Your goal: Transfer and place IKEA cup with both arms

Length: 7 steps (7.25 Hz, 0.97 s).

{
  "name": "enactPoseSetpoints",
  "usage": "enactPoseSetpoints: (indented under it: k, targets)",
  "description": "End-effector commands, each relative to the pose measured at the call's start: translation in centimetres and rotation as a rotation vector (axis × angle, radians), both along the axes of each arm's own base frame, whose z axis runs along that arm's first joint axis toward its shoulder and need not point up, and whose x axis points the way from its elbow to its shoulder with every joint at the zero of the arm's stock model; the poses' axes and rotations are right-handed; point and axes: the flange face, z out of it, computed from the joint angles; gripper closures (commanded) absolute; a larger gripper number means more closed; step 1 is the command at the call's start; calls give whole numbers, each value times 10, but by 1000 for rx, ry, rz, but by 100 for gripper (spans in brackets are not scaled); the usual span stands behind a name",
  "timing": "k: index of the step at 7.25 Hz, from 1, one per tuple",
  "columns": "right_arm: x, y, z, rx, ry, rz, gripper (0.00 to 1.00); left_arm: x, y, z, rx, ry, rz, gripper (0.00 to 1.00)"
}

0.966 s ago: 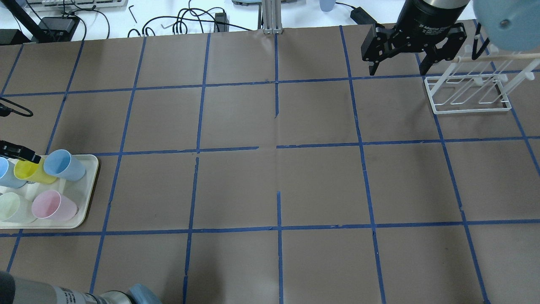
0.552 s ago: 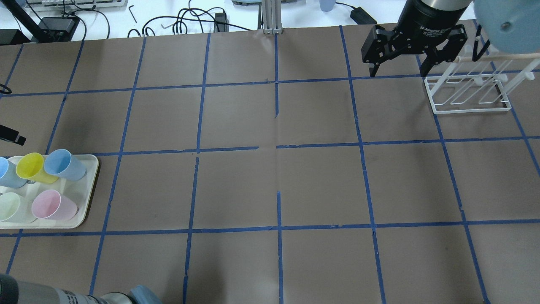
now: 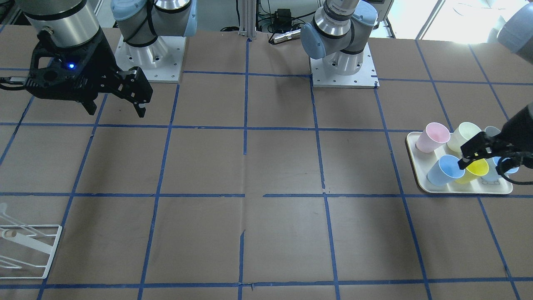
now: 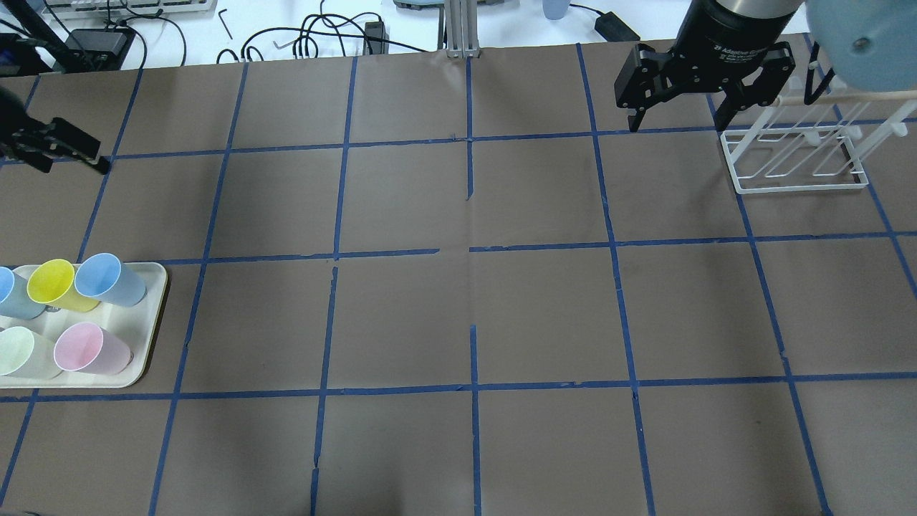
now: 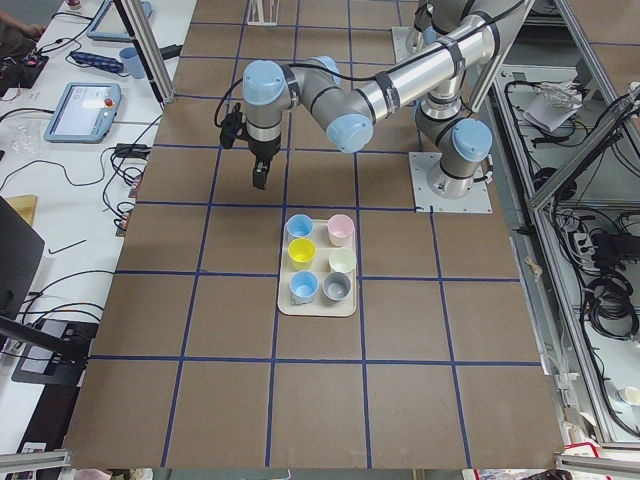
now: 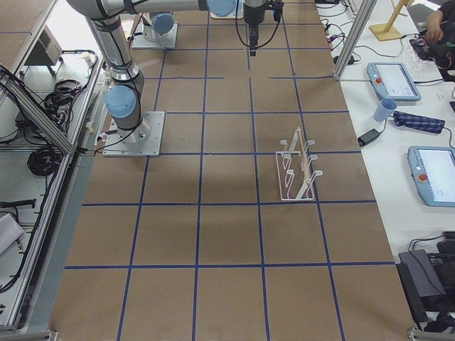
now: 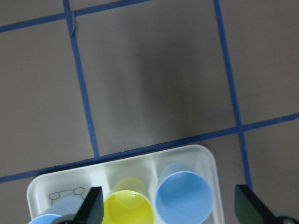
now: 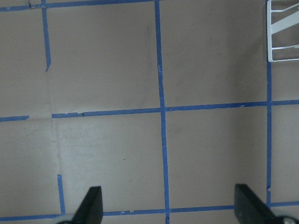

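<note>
The yellow IKEA cup (image 4: 54,283) stands upright in the back row of a cream tray (image 4: 154,319) at the table's left edge. It also shows in the front view (image 3: 474,168) and low in the left wrist view (image 7: 128,207). My left gripper (image 4: 68,149) is open and empty. It hangs in the air past the far side of the tray, and both fingertips (image 7: 91,210) frame the cups from above. My right gripper (image 4: 677,118) is open and empty, high over the far right of the table beside the white rack (image 4: 795,158).
The tray also holds two light-blue cups (image 4: 107,279), a pink cup (image 4: 89,347), a pale cream cup (image 4: 18,351) and a grey cup (image 5: 336,288). The wire rack (image 3: 25,250) stands at the far right. Cables and tablets lie beyond the table's far edge.
My left gripper has moved from just over the yellow cup away towards the table's far side, still empty. The left arm's elbow has left the overhead view. The right gripper has barely moved.
</note>
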Motion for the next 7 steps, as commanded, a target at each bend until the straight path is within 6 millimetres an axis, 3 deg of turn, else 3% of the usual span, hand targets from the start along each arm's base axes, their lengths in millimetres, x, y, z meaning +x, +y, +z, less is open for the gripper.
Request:
enactPoseSetpoints:
  k: [1,2,3,5,6,7]
  targets:
    - [0,0,1,-2,2,0,0,-123,3,29,12,-84,106,0]
    - [0,0,1,-2,2,-1,0,-177,13,37,25,-81,100,0]
    - [0,-1,2,-7,2,0,0,-212,24,60,0,-74,108,0]
    - [0,0,2,-2,2,0,0,-238,49,111,86,-66,69,0]
    - [0,0,2,-2,2,0,0,-242,55,118,80,-60,64,0]
    - [0,0,3,-4,2,0,0,-245,53,111,91,-57,57,0]
